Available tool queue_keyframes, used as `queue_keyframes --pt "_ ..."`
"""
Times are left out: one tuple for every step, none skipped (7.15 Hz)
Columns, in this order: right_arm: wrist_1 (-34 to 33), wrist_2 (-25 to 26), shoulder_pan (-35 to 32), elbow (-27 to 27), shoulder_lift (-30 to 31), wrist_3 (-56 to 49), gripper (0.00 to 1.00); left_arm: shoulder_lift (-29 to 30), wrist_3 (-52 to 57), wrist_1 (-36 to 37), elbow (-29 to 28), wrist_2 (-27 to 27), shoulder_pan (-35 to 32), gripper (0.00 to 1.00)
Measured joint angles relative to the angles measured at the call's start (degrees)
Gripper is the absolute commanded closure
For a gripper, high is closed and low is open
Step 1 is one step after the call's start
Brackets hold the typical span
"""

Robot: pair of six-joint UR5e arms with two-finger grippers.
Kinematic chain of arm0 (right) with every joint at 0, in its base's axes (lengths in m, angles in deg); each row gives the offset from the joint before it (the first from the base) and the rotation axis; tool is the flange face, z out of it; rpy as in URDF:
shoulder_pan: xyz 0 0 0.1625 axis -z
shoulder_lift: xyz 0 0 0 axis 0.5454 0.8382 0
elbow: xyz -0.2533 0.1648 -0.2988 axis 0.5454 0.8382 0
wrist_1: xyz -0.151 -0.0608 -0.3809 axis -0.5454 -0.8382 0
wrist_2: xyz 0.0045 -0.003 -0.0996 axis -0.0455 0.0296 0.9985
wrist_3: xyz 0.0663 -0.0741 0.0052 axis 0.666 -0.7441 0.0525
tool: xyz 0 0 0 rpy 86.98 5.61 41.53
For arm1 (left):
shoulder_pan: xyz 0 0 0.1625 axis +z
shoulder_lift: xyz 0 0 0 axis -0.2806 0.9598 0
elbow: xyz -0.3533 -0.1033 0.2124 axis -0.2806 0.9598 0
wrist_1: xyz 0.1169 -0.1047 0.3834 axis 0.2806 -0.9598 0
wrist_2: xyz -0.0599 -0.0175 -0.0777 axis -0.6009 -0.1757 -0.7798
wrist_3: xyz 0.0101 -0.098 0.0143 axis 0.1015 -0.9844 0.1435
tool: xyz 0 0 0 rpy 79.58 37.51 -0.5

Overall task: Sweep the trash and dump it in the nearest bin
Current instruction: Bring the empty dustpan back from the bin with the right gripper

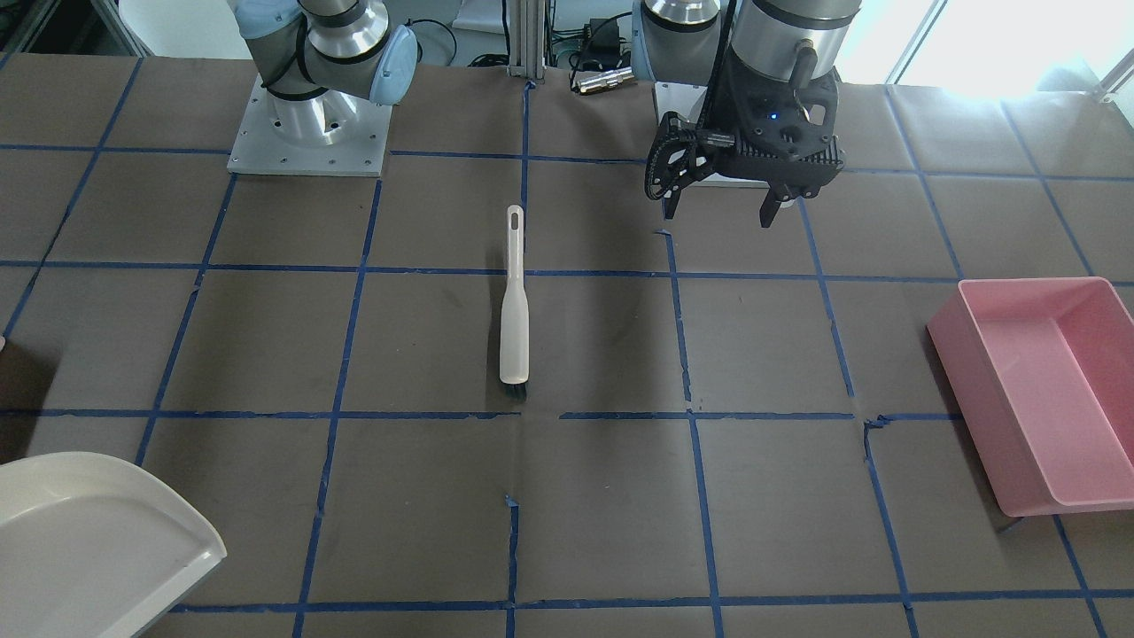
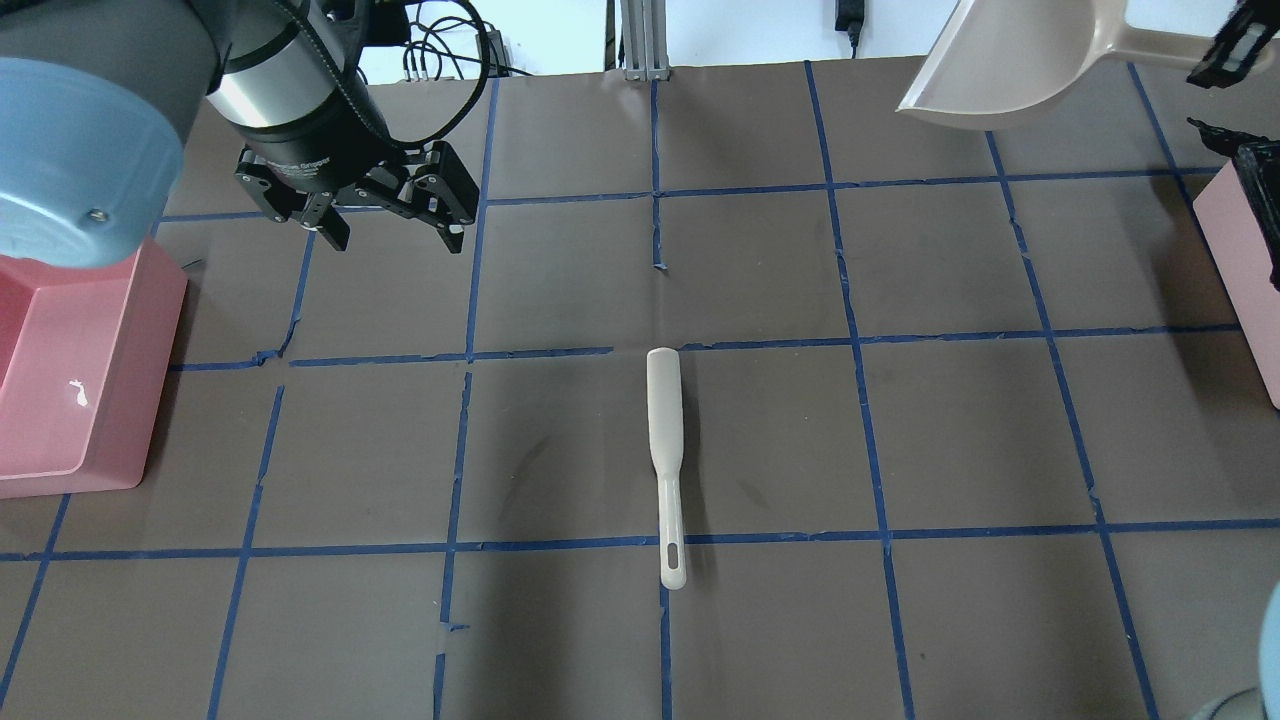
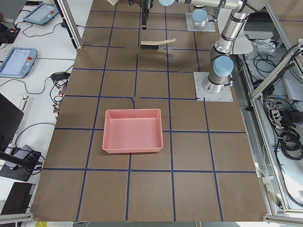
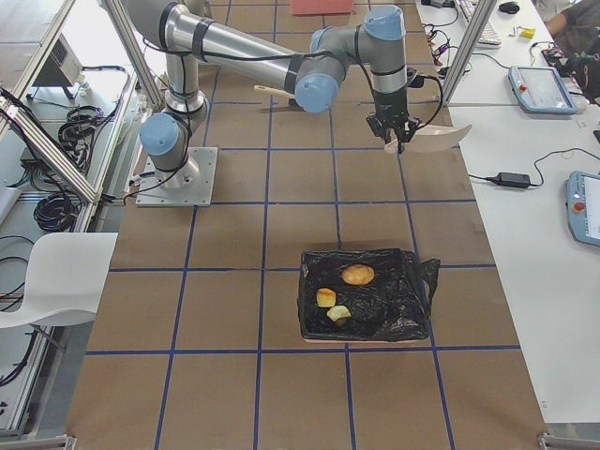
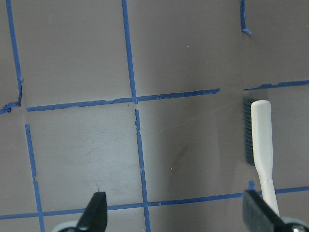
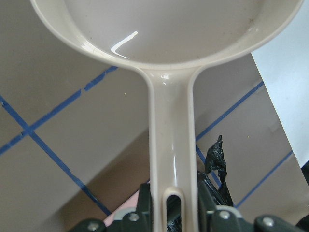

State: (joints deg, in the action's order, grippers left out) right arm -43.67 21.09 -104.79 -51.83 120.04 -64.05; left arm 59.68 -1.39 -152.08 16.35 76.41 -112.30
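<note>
Overhead exterior: brush (image 2: 664, 440) flat at tabletop (image 2: 950, 430) centre, handle toward 6 o'clock. Left end effector (image 2: 395, 238) at brush's 10 o'clock, released, holding nothing. Right end effector (image 6: 173, 205) clenched on dustpan (image 6: 171, 145) handle, pan at brush's 1 o'clock. Exterior right: trash (image 4: 357, 275), three lumps, inside black-lined bin (image 4: 403, 300), at dustpan's 7 o'clock.

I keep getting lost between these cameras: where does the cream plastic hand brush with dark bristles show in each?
Front-facing: cream plastic hand brush, table centre.
Overhead: brush, centre.
Left side: brush, far end, top.
Right side: brush, partly hidden sliver, upper left.
Left wrist: brush, right edge.
Right wrist: not in it.
Shared landmark: blue tape line by its bristle end.
</note>
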Motion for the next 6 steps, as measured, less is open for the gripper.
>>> queue_keyframes --pt "0.04 -0.01 -3.01 -1.88 -0.06 6.50 1.00 -0.02 0.02 0.09 0.02 -0.04 0.00 0.00" --pt "-0.06 -0.02 -6.32 -4.07 -0.06 14.00 1.00 -0.02 0.03 0.12 0.04 -0.04 0.01 0.00" --pt "-0.29 -0.02 -10.16 -5.74 -0.10 22.15 1.00 -0.02 0.04 0.13 0.04 -0.02 0.03 0.00" --pt "-0.43 0.02 -14.14 -6.60 -0.52 30.21 1.00 -0.05 0.04 0.14 0.04 0.00 0.03 0.00" --pt "-0.50 0.06 -17.49 -6.90 -1.69 37.86 1.00 -0.08 0.04 0.14 0.04 0.02 0.03 0.00" --pt "-0.56 0.02 -20.15 -6.95 -3.26 45.40 1.00 -0.09 0.04 0.12 0.07 0.00 0.03 0.00"
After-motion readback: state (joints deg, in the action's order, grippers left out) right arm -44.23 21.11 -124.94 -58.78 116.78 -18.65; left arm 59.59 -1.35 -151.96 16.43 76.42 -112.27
